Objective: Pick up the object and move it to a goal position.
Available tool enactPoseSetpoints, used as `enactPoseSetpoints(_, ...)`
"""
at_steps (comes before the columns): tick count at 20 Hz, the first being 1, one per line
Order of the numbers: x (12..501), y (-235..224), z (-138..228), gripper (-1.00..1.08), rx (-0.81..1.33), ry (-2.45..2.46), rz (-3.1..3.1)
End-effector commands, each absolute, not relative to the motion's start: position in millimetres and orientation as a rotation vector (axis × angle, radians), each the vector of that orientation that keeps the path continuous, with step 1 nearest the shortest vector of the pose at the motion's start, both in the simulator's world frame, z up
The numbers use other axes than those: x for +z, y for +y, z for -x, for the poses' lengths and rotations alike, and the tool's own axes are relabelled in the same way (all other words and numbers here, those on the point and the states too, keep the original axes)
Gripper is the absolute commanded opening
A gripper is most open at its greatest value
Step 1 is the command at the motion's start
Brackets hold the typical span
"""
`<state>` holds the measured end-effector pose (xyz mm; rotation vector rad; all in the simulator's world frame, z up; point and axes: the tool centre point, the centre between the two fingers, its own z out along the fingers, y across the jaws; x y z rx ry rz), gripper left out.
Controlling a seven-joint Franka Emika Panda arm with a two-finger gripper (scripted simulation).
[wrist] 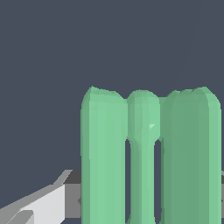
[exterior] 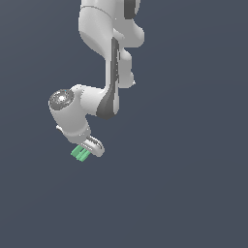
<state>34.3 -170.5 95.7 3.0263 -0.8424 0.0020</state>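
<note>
The object [exterior: 80,154] is a small mint-green oblong block with three lengthwise ridges. In the exterior view it sticks out from the tip of my white gripper [exterior: 87,150], in the lower part of the exterior view's left. The gripper is shut on it. In the wrist view the block [wrist: 148,157] fills the middle of the picture, close to the camera, its three ridges standing side by side. A grey-white finger [wrist: 41,205] shows beside it. The other finger is mostly hidden behind the block.
The arm [exterior: 109,63] comes down from the top of the exterior view, bending at a white elbow joint [exterior: 65,104]. Only a plain dark blue-grey background [exterior: 193,169] lies around it. No goal marker shows.
</note>
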Motion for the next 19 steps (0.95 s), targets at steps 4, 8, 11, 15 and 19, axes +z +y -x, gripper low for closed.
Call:
enactPoseSetpoints(4, 115.3, -203.5, -52.4, -1.0, 0.001, -0.841, -3.027)
enactPoseSetpoints(8, 123.5, -218.3, -61.3, -1.0, 0.0, -0.84, -3.027)
enactPoseSetpoints(11, 127.7, -225.7, -65.9, -1.0, 0.0, -0.84, -3.027)
enactPoseSetpoints(15, 131.0, -231.3, -69.7, -1.0, 0.0, -0.84, -3.027)
enactPoseSetpoints(19, 132.0, -233.1, -70.9, -1.0, 0.0, -0.84, -3.027)
